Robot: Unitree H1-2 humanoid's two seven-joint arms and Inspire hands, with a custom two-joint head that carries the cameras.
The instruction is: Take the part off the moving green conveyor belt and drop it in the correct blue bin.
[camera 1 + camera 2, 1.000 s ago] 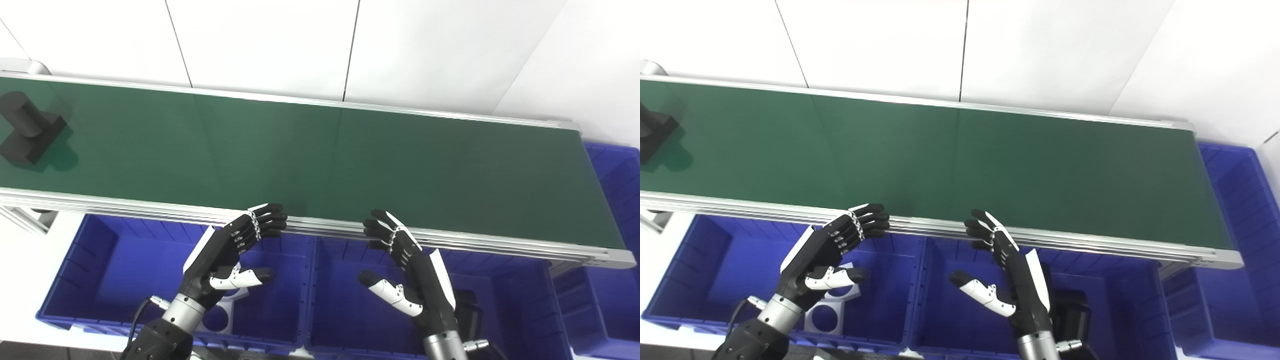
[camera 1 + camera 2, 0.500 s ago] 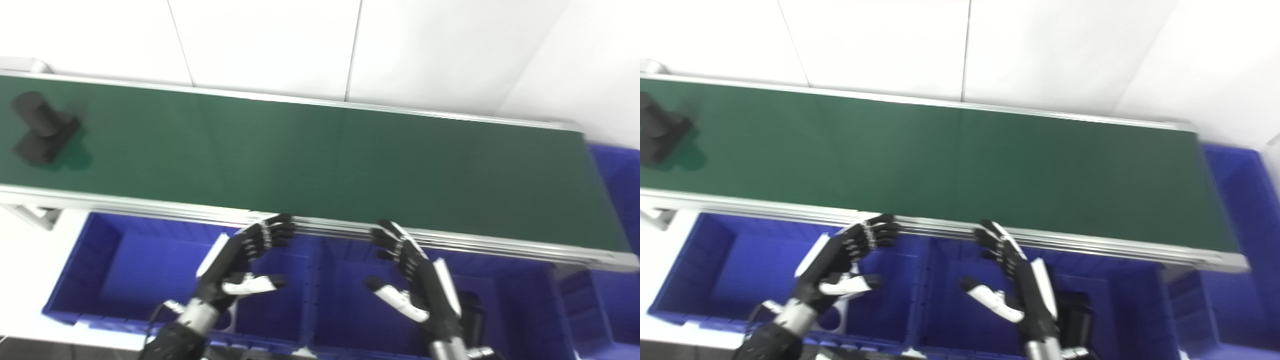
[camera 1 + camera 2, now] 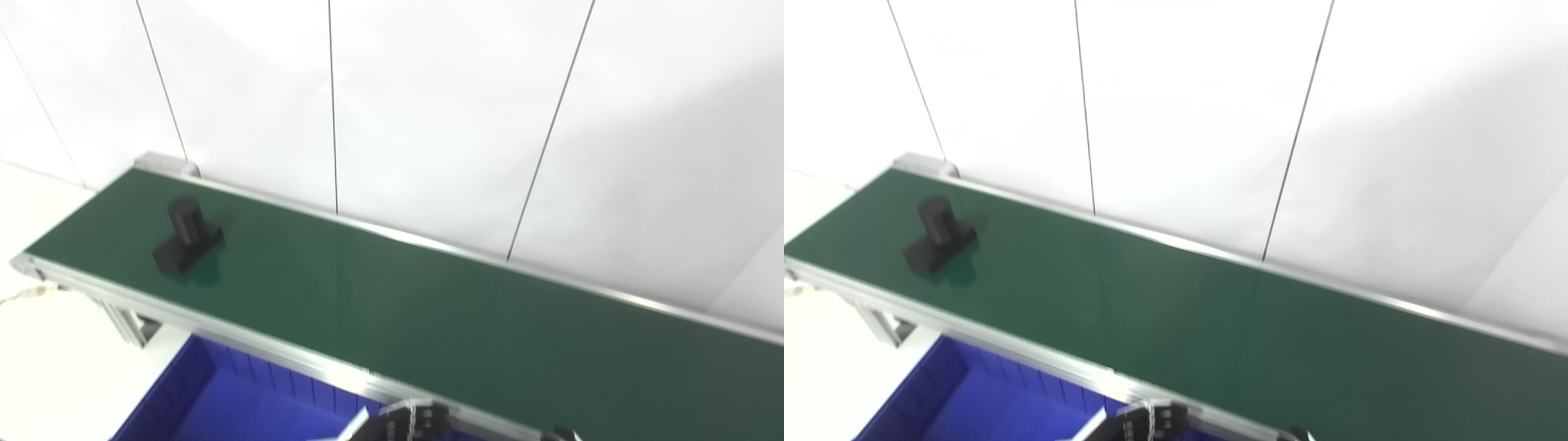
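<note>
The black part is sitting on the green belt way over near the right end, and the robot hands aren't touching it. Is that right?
Not quite. The black part sits near the left end of the green belt, not the right; the left eye view shows it clearly. The rest holds: the left robot hand and the right robot hand only peek in at the bottom edge, far from it.

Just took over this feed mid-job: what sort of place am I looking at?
Likely a parts-sorting test cell: a green conveyor belt carrying a black part, a blue bin below its near edge, and plain white wall panels behind.
</note>
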